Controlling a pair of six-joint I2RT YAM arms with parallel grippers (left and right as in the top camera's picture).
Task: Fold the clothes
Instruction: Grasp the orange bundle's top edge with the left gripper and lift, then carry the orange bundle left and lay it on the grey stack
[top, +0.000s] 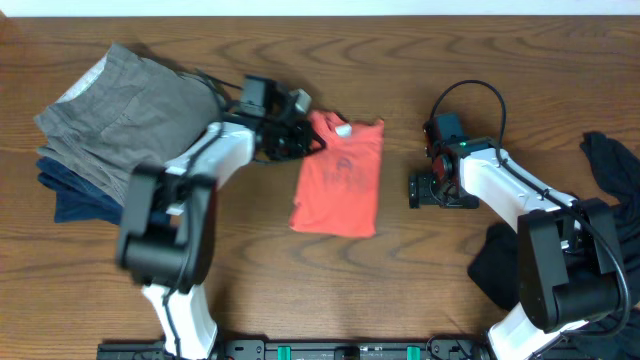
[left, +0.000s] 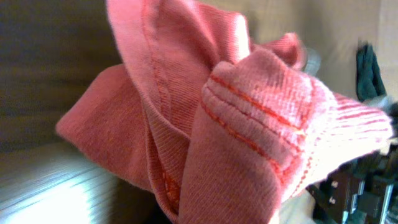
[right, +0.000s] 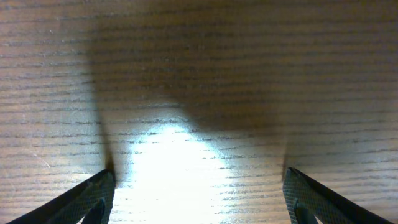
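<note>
The coral-red T-shirt (top: 340, 180) lies folded into a rectangle at the table's middle, lettering faintly showing. My left gripper (top: 312, 138) is at its top-left corner, shut on the fabric; bunched coral cloth (left: 236, 124) fills the left wrist view and hides the fingers. My right gripper (top: 413, 190) is open and empty just right of the shirt, and its wide-apart fingertips (right: 199, 199) show over bare wood. A black garment (top: 500, 265) lies at the right under the right arm.
A stack of folded grey (top: 115, 105) and navy (top: 70, 195) garments sits at the far left. Another dark garment (top: 612, 165) lies at the right edge. The arms' bases stand at the front edge.
</note>
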